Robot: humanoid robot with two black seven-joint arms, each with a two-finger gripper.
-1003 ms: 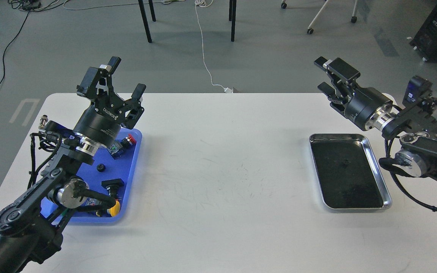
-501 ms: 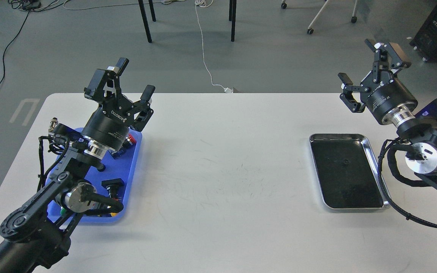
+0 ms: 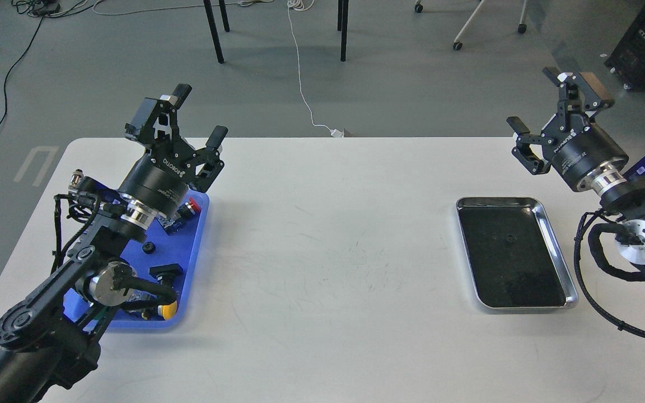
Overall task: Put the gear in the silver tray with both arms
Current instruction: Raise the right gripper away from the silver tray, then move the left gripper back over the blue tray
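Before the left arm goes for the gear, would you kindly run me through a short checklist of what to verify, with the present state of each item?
1. Left end effector open and holding nothing: ok.
2. Right end effector open and holding nothing: ok.
3. Silver tray floor free to receive a part: ok, only a small dark mark shows near its middle.
4. Gear located in the blue tray: cannot tell; a small black round part may be it, and the arm hides part of the tray.
5. White table between the two trays free of obstacles: ok.
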